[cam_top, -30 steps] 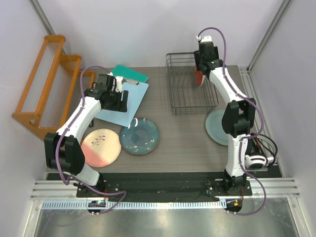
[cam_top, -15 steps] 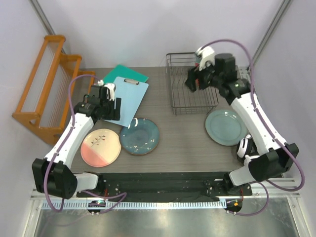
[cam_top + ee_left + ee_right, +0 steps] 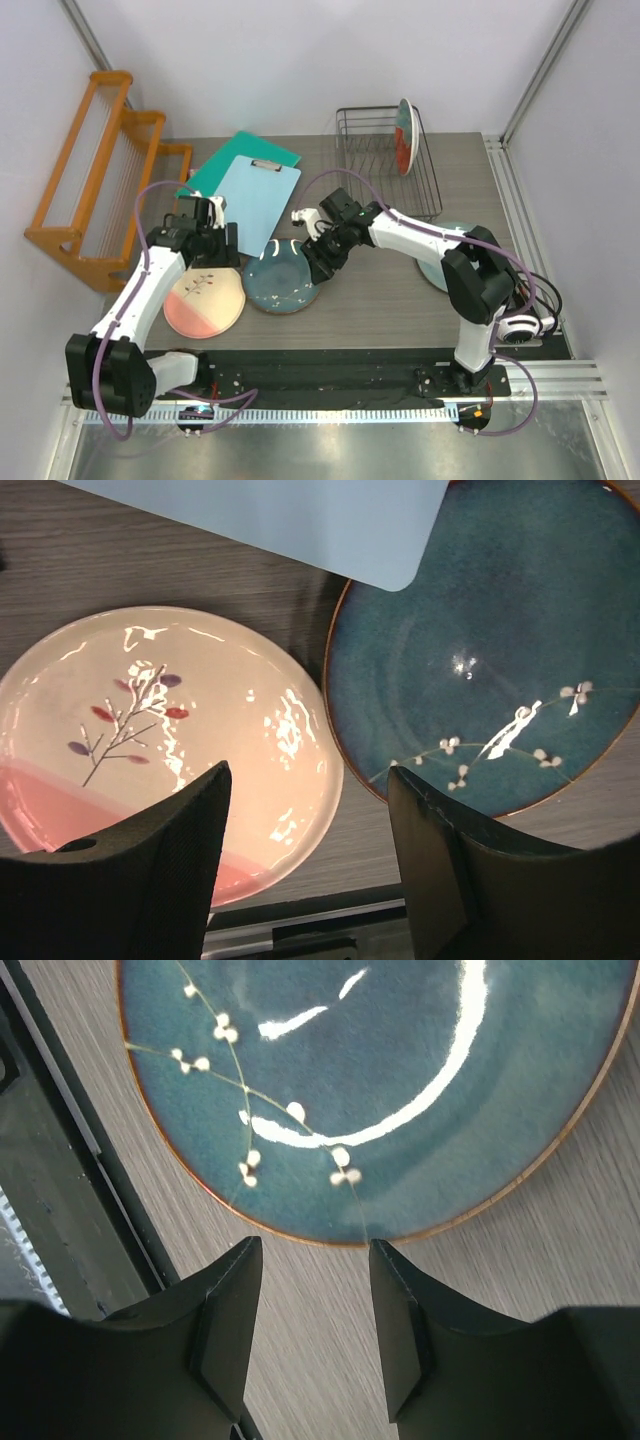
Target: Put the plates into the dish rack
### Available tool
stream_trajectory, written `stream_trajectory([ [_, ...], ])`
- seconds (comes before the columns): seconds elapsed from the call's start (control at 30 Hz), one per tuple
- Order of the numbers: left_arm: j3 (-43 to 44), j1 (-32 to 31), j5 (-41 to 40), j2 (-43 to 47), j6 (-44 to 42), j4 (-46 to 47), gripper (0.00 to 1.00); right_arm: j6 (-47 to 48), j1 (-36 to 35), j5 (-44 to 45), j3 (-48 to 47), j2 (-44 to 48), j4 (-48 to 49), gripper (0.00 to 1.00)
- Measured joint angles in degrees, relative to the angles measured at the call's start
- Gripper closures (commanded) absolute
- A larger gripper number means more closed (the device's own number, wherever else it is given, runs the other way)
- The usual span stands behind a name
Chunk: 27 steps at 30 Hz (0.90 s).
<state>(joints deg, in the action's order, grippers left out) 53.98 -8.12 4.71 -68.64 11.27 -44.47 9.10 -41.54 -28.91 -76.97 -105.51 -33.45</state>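
Right jaws apart at teal plate [image 3: 380,1080] rim; floral plate [image 3: 404,135] racked

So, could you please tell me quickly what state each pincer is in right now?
Left pincer: open, holding nothing, over the pink plate edge.
Right pincer: open, holding nothing, over the teal plate rim.

Floral plate [image 3: 404,136] stands upright in dish rack [image 3: 385,190]; pink plate [image 3: 203,300], teal plate [image 3: 280,282], grey-green plate [image 3: 432,262] lie flat.

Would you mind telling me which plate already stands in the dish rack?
The red-and-teal plate, upright on edge in the dish rack; the other three lie flat.
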Motion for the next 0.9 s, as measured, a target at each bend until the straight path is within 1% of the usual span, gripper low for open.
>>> stream_trajectory([
  [0.23,-0.31,0.02,4.39,-2.97,0.94,1.86,0.37,-1.29,-1.16,-0.46,-1.36,-4.31,3.96,0.48],
  [0.37,-1.33,0.02,6.69,-5.97,1.36,3.5,0.39,-2.49,-1.4,0.76,-1.42,-6.8,6.16,0.48],
  [0.53,-2.1,0.0,9.42,-9.2,1.79,4.48,0.4,-3.5,-1.81,3.78,-0.61,-6.73,8.98,0.48],
  [0.67,-2.27,0.0,11.06,-9.53,1.92,5.25,0.39,-3.13,-2.12,6.64,4.02,-3.3,11.19,0.48],
  [0.8,-3.04,0.0,12.66,-10.05,2.21,6.58,0.41,-1.73,-1.88,9.88,10.23,2.34,10.4,0.47],
  [0.9,-3.76,-0.04,15.41,-11.65,2.45,8.33,0.41,-0.42,-1.66,11.96,14.47,6.16,9.03,0.47],
])
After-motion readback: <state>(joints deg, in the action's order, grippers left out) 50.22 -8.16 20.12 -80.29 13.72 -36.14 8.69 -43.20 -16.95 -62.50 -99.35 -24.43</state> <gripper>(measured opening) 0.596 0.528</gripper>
